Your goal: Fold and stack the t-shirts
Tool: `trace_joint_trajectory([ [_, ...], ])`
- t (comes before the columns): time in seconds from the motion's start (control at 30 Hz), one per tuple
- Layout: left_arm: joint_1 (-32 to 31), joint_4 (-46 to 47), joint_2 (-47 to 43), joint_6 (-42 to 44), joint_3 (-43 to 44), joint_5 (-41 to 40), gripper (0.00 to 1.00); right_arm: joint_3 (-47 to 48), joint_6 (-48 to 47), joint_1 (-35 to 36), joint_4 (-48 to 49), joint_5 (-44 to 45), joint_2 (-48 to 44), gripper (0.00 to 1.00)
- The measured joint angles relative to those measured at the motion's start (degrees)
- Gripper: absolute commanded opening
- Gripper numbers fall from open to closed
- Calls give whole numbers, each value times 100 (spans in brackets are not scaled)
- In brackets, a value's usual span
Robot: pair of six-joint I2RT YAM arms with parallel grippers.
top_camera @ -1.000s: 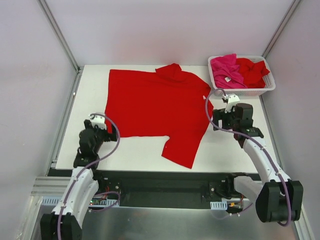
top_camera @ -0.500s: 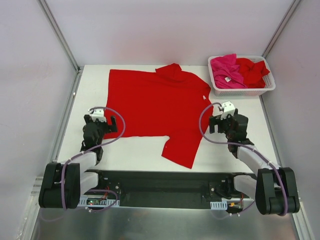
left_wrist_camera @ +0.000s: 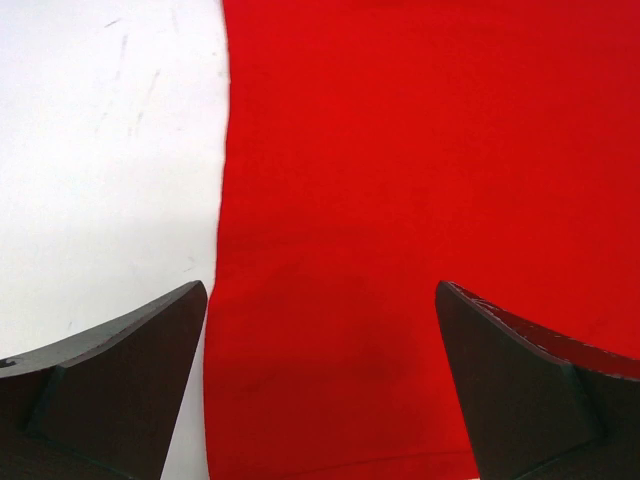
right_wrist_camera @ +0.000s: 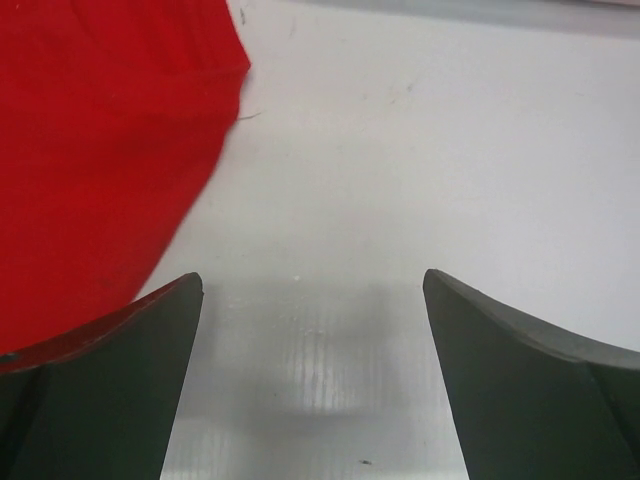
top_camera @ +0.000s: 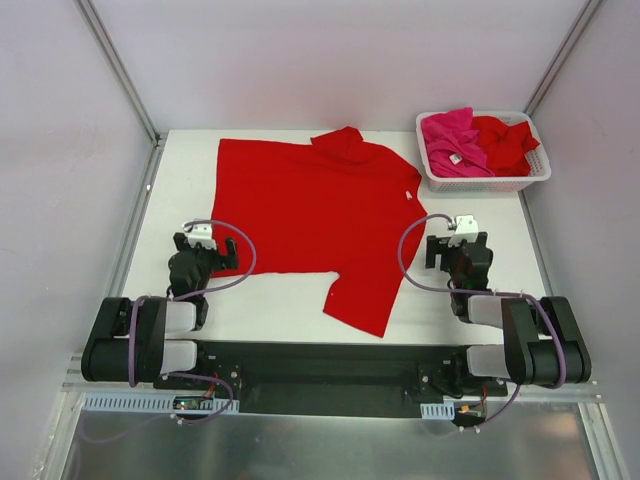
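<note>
Red t-shirt (top_camera: pixel 310 215) lies spread flat across the middle of the white worktop (top_camera: pixel 175 190), with one sleeve pointing toward the near edge. A pink t-shirt (top_camera: pixel 450 135) and a second red t-shirt (top_camera: pixel 505 142) sit crumpled in the white basket (top_camera: pixel 487 184) at the far right corner. The left gripper (top_camera: pixel 205 245) hangs with its fingers spread wide over the near left edge of the spread shirt, holding nothing. The right gripper (top_camera: pixel 458 247), likewise spread and empty, is over bare worktop just beside that shirt's right edge.

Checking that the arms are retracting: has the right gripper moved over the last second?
Yes. The right gripper has pulled back from the white basket, toward the near edge of the table.
</note>
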Motion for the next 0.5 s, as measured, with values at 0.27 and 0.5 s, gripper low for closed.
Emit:
trace_joint_trajectory([
  [0.27, -4, -555, 201, 92, 549, 20, 99, 92, 90, -179, 160, -66, 0, 96],
  [0.5, -4, -673, 205, 31, 638, -273, 99, 170, 168, -306, 155, -317, 0, 96],
])
